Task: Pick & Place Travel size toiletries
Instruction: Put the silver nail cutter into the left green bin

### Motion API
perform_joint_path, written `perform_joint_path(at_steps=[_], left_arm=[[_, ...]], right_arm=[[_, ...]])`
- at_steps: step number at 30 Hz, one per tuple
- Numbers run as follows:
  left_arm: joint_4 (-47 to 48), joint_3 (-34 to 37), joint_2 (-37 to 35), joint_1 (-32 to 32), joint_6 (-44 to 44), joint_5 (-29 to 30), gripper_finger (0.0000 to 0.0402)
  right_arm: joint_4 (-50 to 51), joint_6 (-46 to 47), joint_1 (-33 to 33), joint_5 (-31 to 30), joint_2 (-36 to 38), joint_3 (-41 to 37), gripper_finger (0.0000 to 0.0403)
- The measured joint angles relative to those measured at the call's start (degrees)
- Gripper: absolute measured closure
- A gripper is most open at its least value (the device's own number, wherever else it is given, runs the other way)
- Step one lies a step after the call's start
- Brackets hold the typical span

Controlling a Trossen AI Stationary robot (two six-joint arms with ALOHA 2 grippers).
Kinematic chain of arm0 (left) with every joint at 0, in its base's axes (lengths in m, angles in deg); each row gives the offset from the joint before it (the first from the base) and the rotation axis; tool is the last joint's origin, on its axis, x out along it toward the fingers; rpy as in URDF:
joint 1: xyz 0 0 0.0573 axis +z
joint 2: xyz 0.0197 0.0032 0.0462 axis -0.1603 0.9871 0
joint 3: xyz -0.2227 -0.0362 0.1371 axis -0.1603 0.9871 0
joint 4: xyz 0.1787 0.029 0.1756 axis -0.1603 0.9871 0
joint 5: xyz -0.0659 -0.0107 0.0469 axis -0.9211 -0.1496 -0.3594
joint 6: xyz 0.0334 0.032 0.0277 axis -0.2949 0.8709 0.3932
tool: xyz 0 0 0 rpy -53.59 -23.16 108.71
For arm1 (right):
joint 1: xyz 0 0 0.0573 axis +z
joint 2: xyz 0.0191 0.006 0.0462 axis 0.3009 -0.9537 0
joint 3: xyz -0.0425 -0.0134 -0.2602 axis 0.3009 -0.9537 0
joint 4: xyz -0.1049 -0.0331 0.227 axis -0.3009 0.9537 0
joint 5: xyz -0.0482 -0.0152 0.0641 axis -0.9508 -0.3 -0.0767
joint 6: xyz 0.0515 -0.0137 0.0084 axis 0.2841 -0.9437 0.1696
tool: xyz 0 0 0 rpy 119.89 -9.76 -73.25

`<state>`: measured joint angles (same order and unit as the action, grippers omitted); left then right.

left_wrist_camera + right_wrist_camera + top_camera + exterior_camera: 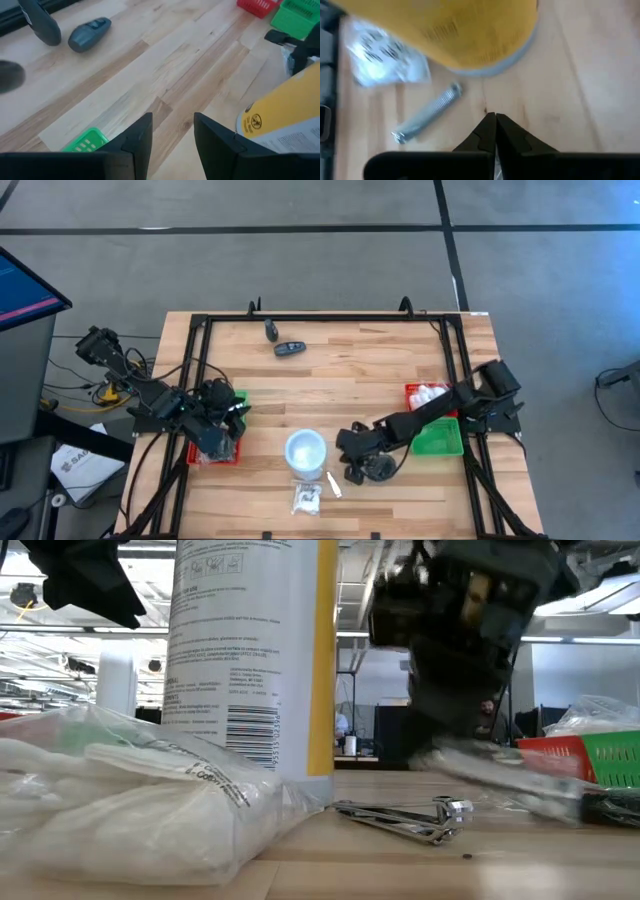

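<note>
Grey taped floor (300, 250) around a pale wooden table (350, 380)

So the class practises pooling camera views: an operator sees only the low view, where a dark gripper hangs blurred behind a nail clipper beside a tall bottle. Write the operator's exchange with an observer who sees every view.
Operator: Has that gripper got the nail clipper?
Observer: No. In the right wrist view the right gripper is shut on a thin, clear-wrapped item, and the nail clipper lies apart from its fingertips.
Operator: Where is the other arm?
Observer: The left gripper hangs open and empty above a green tray, at the left side in the high view.
</note>
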<state>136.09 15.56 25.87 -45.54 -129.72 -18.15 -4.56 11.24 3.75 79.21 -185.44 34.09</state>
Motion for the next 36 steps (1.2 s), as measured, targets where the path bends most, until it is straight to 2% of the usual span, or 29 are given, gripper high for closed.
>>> perform_joint_path(at_steps=[16, 21, 25, 29, 36], left_arm=[[-0.59, -0.02, 0.00, 0.02, 0.00, 8.36, 0.0266], [-0.63, -0.02, 0.02, 0.01, 0.00, 9.08, 0.0266], [-0.63, -0.02, 0.01, 0.01, 0.01, 9.08, 0.0266], [-0.69, -0.02, 0.01, 0.02, 0.00, 9.07, 0.0266], [-0.73, -0.02, 0.00, 0.01, 0.01, 9.04, 0.0266]], right_arm=[[4.04, -9.53, -3.42, -3.81, 11.63, 0.15, 0.0403], [5.83, -10.14, -3.73, -3.39, 11.79, 0.17, 0.0403], [7.16, -9.87, -3.50, -2.08, 8.82, 0.22, 0.0401], [7.77, -9.83, -3.39, 0.42, 5.84, 0.12, 0.0381], [7.55, -9.66, -2.98, 2.60, 4.52, 0.22, 0.0312]])
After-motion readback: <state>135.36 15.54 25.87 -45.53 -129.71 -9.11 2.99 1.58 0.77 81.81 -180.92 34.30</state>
